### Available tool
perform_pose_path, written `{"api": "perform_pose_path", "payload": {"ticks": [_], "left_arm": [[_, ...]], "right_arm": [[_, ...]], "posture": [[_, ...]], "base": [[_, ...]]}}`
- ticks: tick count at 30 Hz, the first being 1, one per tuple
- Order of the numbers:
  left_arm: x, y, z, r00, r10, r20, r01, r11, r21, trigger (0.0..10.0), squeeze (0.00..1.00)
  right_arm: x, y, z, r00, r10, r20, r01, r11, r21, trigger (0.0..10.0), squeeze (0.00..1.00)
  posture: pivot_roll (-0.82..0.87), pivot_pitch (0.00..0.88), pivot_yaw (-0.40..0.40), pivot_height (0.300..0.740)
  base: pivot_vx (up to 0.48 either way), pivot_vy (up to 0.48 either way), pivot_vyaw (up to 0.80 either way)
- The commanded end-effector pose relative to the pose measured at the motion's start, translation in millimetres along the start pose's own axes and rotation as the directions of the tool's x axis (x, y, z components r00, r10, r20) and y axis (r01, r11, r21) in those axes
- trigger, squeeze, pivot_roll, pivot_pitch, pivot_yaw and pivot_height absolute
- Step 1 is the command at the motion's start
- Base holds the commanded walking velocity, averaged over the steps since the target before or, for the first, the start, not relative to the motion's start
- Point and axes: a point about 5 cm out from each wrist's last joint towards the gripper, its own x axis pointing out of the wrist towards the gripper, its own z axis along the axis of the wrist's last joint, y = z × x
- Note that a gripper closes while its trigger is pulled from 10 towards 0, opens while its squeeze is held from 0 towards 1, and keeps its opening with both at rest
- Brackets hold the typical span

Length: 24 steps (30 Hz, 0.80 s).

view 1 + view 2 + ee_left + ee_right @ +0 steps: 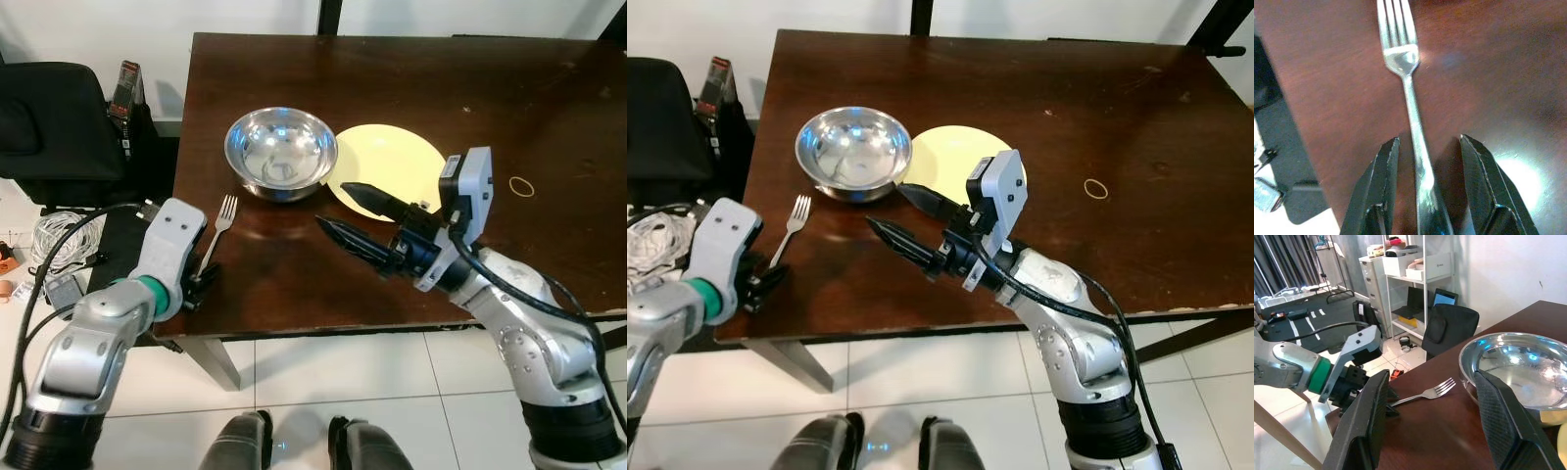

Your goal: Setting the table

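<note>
Nearest to you, the left tool (pixel 1422 196) sits at the desk (pixel 411 108) edge with its two fingers narrowly apart around the fork (pixel 217 233) handle, not yet pressing it. The fork lies flat beside the bowl (pixel 281 152), prongs toward it. You should close gently and low on the handle, then lift straight, because thin metal slips easily. The right tool (pixel 355 219) hovers wide open and empty, near the bowl and over the plate (pixel 387 166) edge, forearm low.
</note>
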Motion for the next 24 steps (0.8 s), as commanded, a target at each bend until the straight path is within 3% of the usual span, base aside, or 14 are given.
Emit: {"api": "perform_pose_path", "payload": {"ticks": [1, 6, 7, 9, 10, 11, 12, 13, 14, 24], "left_arm": [[3.7, -4.3, -4.6, 0.999, -0.027, -0.024, 0.027, 1.0, 0.002, 10.0, 0.0], [7.8, -3.1, -5.7, 0.999, -0.009, -0.046, 0.011, 1.0, 0.024, 10.0, 0.0], [10.9, -2.9, -8.2, 0.999, 0.001, -0.051, 0.0, 1.0, 0.027, 8.2, 0.0], [10.9, -2.9, -8.2, 0.999, 0.001, -0.051, 0.0, 1.0, 0.027, 8.2, 0.0], [12.3, -3.2, -9.1, 0.999, 0.002, -0.052, -0.001, 1.0, 0.021, 6.5, 0.0], [12.3, -3.2, -9.1, 0.999, 0.002, -0.052, -0.001, 1.0, 0.021, 6.5, 0.0], [14.5, -2.9, -10.4, 0.998, 0.007, -0.057, -0.006, 1.0, 0.01, 2.9, 0.0], [14.5, -2.9, -10.4, 0.998, 0.007, -0.057, -0.006, 1.0, 0.01, 2.9, 0.0], [16.8, -3.3, -11.5, 0.998, 0.006, -0.061, -0.007, 1.0, -0.005, 0.0, 0.0], [29.9, -11.6, -13.3, 0.996, 0.024, -0.086, -0.029, 0.998, -0.055, 0.0, 0.0]], "right_arm": [[-0.8, 0.2, -0.5, 1.0, -0.001, -0.004, 0.001, 1.0, -0.001, 10.0, 0.0], [-2.8, 0.0, 0.1, 1.0, -0.01, -0.005, 0.01, 1.0, -0.003, 10.0, 0.0], [-3.2, 0.4, -0.1, 1.0, -0.014, -0.005, 0.014, 1.0, -0.002, 10.0, 0.0], [-3.2, 0.4, -0.1, 1.0, -0.014, -0.005, 0.014, 1.0, -0.002, 10.0, 0.0], [-3.3, 0.5, -0.2, 1.0, -0.014, -0.004, 0.014, 1.0, -0.001, 10.0, 0.0], [-3.3, 0.5, -0.2, 1.0, -0.014, -0.004, 0.014, 1.0, -0.001, 10.0, 0.0], [-3.2, 0.6, -0.1, 1.0, -0.015, -0.004, 0.015, 1.0, 0.0, 10.0, 0.0], [-3.2, 0.6, -0.1, 1.0, -0.015, -0.004, 0.015, 1.0, 0.0, 10.0, 0.0], [-3.3, 0.6, -0.1, 1.0, -0.016, -0.003, 0.016, 1.0, 0.0, 10.0, 0.0], [-3.1, -0.5, 0.2, 1.0, -0.023, -0.003, 0.023, 1.0, 0.001, 10.0, 0.0]], "posture": [[0.07, 0.075, 0.027, 0.74], [0.07, 0.077, 0.031, 0.74], [0.07, 0.081, 0.035, 0.74], [0.07, 0.081, 0.035, 0.74], [0.07, 0.081, 0.035, 0.74], [0.07, 0.081, 0.035, 0.74], [0.07, 0.084, 0.034, 0.74], [0.07, 0.084, 0.034, 0.74], [0.07, 0.085, 0.033, 0.74], [0.06, 0.091, 0.032, 0.74]], "base": [[0.0, 0.0, 0.0], [0.0, 0.0, 0.0], [0.0, 0.0, 0.0], [0.0, 0.0, 0.0], [0.0, 0.0, 0.0], [0.0, 0.0, 0.0], [0.0, 0.0, 0.0], [0.0, 0.0, 0.0], [0.0, 0.0, 0.0], [0.0, 0.0, 0.0]]}}
